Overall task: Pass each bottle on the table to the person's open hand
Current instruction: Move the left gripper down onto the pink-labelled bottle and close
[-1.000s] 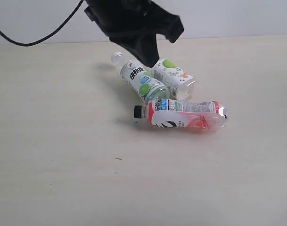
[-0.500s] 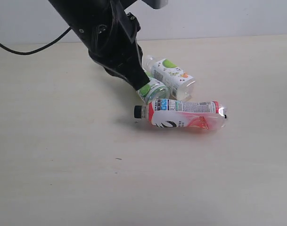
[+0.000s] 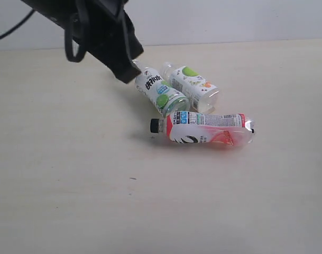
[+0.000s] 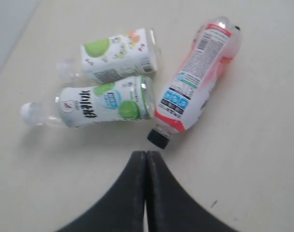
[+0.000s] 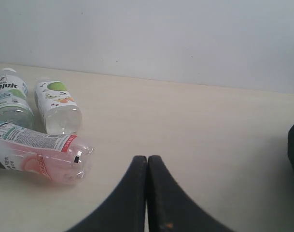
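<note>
Lying close together on the pale table, the dented red-pink bottle with its black cap sits just beside the lettered green-label bottle and the fruit-print bottle, while the left gripper and the right gripper are both clenched on nothing.

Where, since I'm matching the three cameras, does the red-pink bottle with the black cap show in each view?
Exterior view: red-pink bottle lies on its side, in front of two others.
Left wrist view: the bottle points its black cap toward the left gripper.
Right wrist view: its base end shows; cap cut off.
Shared landmark: the fruit-label bottle.
</note>
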Tool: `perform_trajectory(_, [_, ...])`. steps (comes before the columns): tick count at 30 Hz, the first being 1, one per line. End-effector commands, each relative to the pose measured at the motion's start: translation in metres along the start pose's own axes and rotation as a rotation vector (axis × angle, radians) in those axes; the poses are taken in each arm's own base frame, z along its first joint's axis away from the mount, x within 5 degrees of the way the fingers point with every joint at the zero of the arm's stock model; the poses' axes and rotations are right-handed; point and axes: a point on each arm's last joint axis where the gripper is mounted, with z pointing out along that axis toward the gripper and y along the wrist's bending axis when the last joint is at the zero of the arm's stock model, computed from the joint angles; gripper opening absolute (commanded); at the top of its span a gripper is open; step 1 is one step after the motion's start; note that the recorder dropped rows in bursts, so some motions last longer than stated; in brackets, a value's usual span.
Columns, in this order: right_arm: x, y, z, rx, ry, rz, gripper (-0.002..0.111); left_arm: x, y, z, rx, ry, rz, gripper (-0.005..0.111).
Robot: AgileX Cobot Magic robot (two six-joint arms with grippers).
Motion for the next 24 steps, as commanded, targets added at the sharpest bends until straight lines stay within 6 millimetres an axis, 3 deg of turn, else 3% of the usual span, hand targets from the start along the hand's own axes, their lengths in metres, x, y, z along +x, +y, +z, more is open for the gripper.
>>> perform_trajectory(1, [0.001, 0.000, 0.000, 0.003, -0.011, -0.001, 0.000, 0.015, 0.000, -0.032, -0.111, -0.072, -0.006, 0.000])
perform_trajectory(7, [0.001, 0.000, 0.000, 0.003, -0.011, -0.001, 0.000, 0.033, -0.009, -0.038, -0.115, -0.084, -0.004, 0.000])
perform_trajectory(16, [0.001, 0.000, 0.000, 0.003, -0.011, -0.001, 0.000, 0.030, -0.008, -0.017, -0.148, -0.156, 0.082, 0.000])
perform_trajectory(24, [0.001, 0.000, 0.000, 0.003, -0.011, -0.001, 0.000, 0.030, -0.007, 0.012, -0.082, -0.008, 0.118, 0.000])
